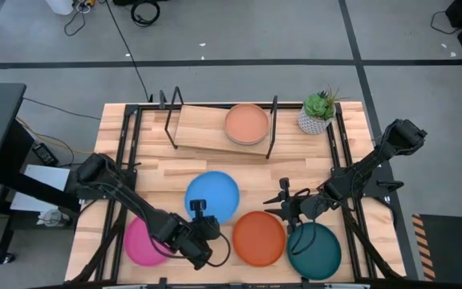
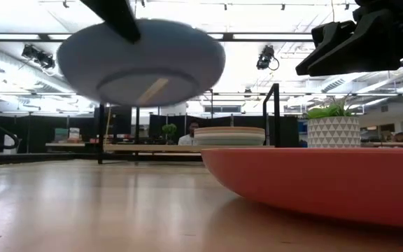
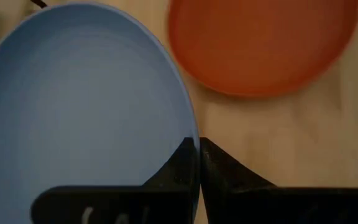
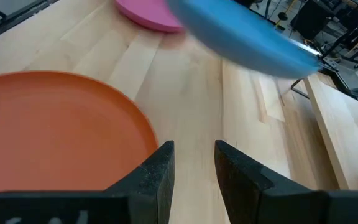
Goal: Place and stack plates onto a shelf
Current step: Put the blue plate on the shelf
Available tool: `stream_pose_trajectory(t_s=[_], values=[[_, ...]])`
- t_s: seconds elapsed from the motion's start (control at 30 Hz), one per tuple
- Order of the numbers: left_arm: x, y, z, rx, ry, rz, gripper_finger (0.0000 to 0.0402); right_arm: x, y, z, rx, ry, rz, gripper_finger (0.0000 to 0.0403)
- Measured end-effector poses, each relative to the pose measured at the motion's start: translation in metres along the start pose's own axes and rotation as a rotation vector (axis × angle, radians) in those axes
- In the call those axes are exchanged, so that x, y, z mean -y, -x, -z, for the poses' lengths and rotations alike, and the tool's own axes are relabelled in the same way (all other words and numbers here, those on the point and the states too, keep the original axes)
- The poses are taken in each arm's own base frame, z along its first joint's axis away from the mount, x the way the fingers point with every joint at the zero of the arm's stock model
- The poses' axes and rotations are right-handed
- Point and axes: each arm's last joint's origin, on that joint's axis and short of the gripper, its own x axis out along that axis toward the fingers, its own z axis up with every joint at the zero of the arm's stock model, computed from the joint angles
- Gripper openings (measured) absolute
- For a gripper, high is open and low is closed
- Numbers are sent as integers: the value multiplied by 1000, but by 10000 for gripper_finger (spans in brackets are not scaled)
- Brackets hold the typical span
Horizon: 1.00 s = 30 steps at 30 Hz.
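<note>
My left gripper [image 1: 201, 211] is shut on the blue plate [image 1: 212, 194], which hangs in the air over the table's middle [image 2: 142, 63]. The orange plate [image 1: 259, 238], the dark teal plate [image 1: 314, 250] and the magenta plate [image 1: 143, 241] lie flat along the near edge. The shelf [image 1: 203, 128] stands at the far side, bearing a stack of plates [image 2: 229, 136] with a tan one on top [image 1: 247, 124]. My right gripper [image 1: 284, 201] hovers open just beyond the orange plate [image 4: 55, 130], touching nothing. My left gripper [image 3: 198, 144] pinches the blue plate's rim [image 3: 193, 127] on its near side between the two fingers, one on the upper face and one on the underside. The fingers [image 2: 117, 17] come down on it slanting from the near side. The plate [image 2: 142, 63] is lifted clear of the table.
A potted plant [image 1: 319, 112] stands at the shelf's right end. Black upright rods [image 1: 273, 124] rise at the shelf's sides. Bare tabletop [image 1: 175, 168] lies between the shelf and the near row of plates.
</note>
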Motion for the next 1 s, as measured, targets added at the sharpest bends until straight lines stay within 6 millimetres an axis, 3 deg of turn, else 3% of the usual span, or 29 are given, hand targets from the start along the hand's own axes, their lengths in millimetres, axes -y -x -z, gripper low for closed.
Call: stream_pose_trajectory(t_s=[0.2, 0.7, 1.0], values=[[-23, 6, -9, 14, -47, -70, 13, 0, 0, 0, 2, -3, -3, 120], [-80, -27, -28, -80, -190, -173, 13, 0, 0, 1, -5, -36, -5, 120], [-123, -49, -41, -125, -245, -167, 13, 0, 0, 1, -5, -69, -12, 120]])
